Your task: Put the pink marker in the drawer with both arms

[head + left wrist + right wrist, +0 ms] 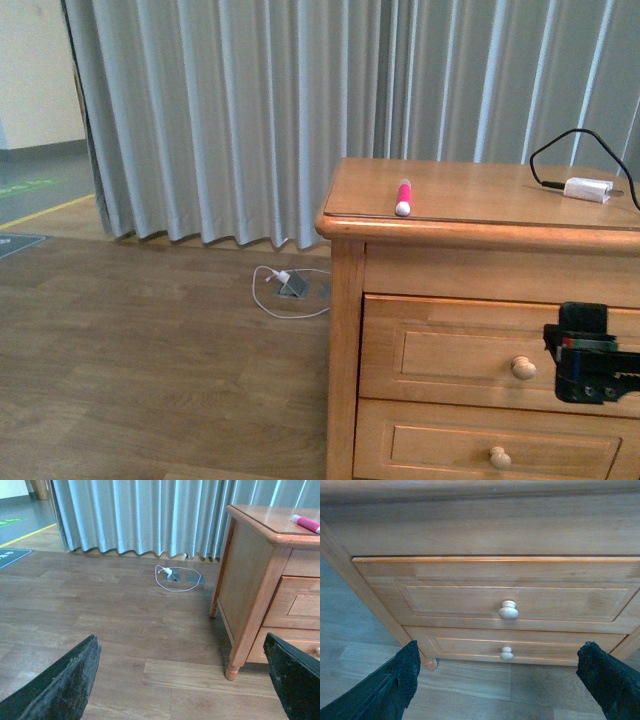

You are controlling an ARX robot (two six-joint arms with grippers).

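Note:
The pink marker (403, 197) lies on the wooden cabinet's top near its front left edge; its white end points to the front. It also shows in the left wrist view (306, 523). The upper drawer (450, 352) is shut, with a round knob (523, 367); it also shows in the right wrist view (510, 595). My right gripper (502, 680) is open and empty, in front of the drawers and apart from them; part of the right arm (588, 352) shows beside the knob. My left gripper (182, 680) is open and empty above the floor, left of the cabinet.
A white charger plug (587, 189) with a black cable lies at the top's right. The lower drawer (480, 448) is shut. A white cable and floor socket (290, 285) lie by the grey curtain (300, 110). Wooden floor spreads to the left.

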